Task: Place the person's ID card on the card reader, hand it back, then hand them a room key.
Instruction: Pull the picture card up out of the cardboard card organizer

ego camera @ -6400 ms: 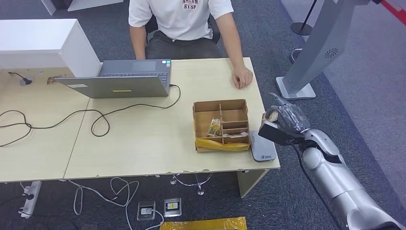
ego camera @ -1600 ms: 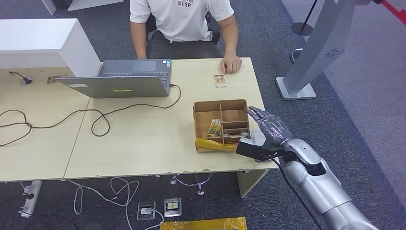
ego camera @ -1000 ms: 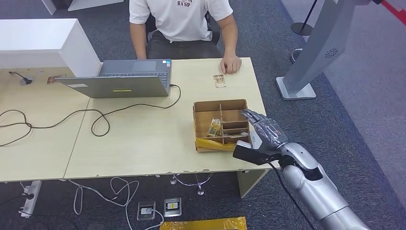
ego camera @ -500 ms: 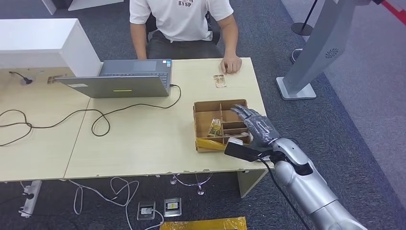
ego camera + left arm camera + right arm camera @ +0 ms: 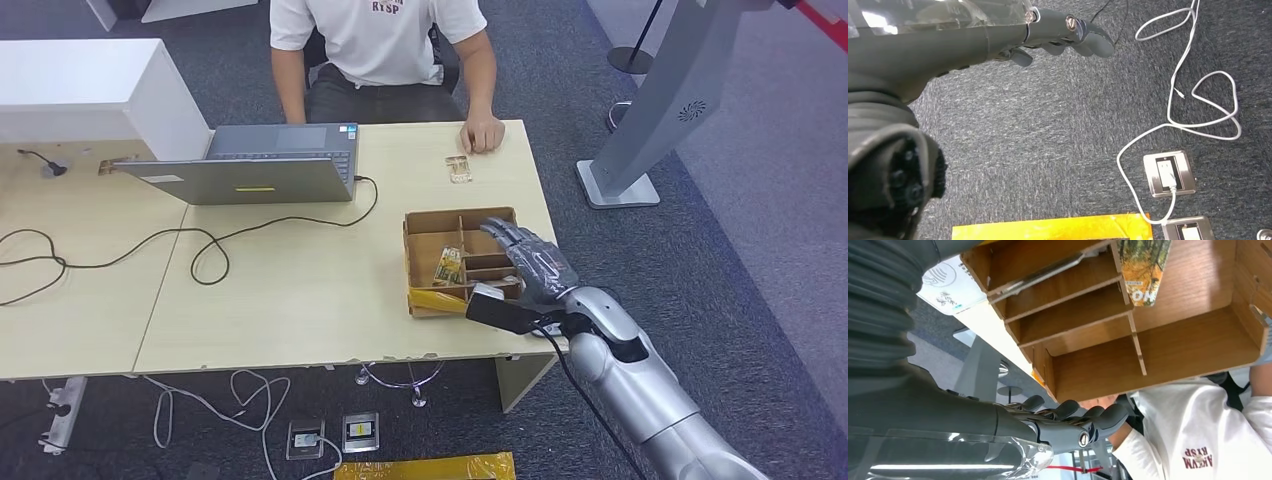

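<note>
– Head view first: right robot hand, where?
– Over the near right part of the cardboard box on the bench. Fingers spread, palm down, grasping nothing. Whether touching the box, cannot tell.
– And the ID card?
– Flat on the bench, beyond the far side of the box, just beside the person's hand at the far edge. Well apart from the robot hand.
– Card reader?
– Grey and flat, just right of the box; seen in the right wrist view beside the box wall, mostly behind the hand in the head view.
– Room key?
– A colourful card standing in a compartment in the middle of the box, left of the spread fingers, not touched.
– Left robot hand?
– Released too: fingers stretched out, nothing inside, hanging above grey carpet with white cables and floor sockets.
– Anything else on the bench?
– A laptop on the far left side, with a black cable across the wood.
</note>
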